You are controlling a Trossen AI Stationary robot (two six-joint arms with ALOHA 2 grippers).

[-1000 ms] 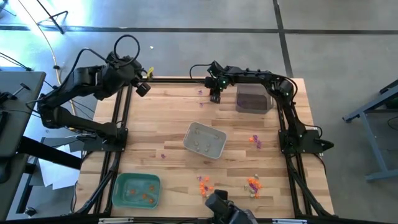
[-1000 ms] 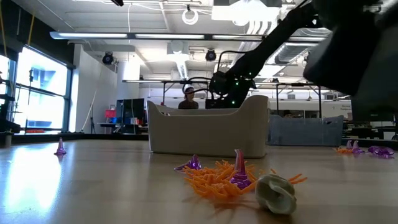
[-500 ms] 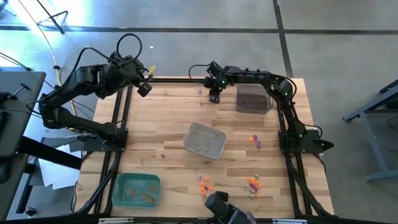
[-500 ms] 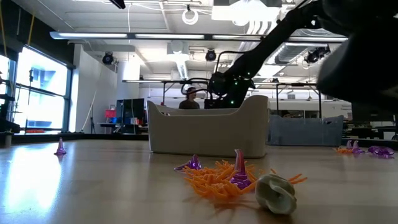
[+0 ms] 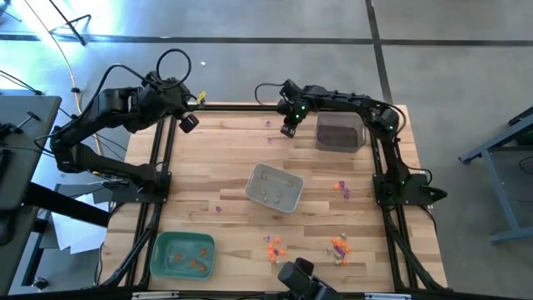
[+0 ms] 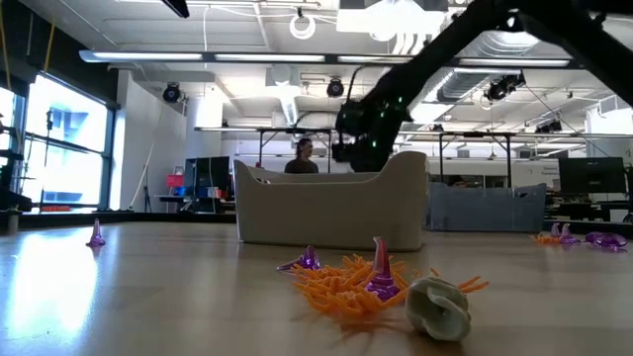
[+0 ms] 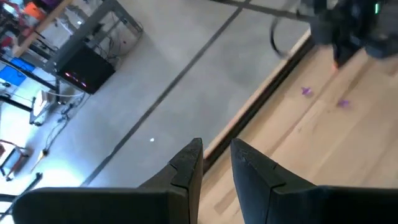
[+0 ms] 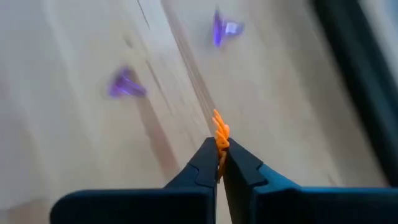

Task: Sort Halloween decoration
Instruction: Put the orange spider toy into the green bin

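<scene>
The Halloween decoration is many tiny plastic trinkets in orange, purple and pale beige, scattered over the light wooden slat table (image 5: 216,171). One small spiky orange trinket (image 8: 219,134) sits pinched between the tips of the right gripper (image 8: 219,163), whose dark fingers are pressed together on it, above the far edge of the table beside the dark grey rectangular tray (image 5: 340,132). Two small purple cone-shaped trinkets (image 8: 127,85) lie on the wood just beyond that gripper. In the low view a tangle of orange spiky pieces (image 6: 348,282) lies near the camera with purple cones standing in it and a pale beige rounded trinket (image 6: 439,305) touching its edge; one more purple cone (image 6: 96,235) stands well apart from them. Further orange and purple bits (image 5: 340,189) lie between the pale grey rectangular tray (image 5: 274,187) and the right arm's base. The green rectangular tray (image 5: 182,254) at the near corner holds a few orange pieces.

The left gripper (image 7: 215,155) hangs high over the table's far left corner, its fingers a narrow gap apart with nothing between them.

The shapes of the trinkets in the trays are too small to make out. In the low view the pale tray hides the right gripper's fingertips. A person (image 6: 303,156) shows in the room behind, partly cut off by the tray.
</scene>
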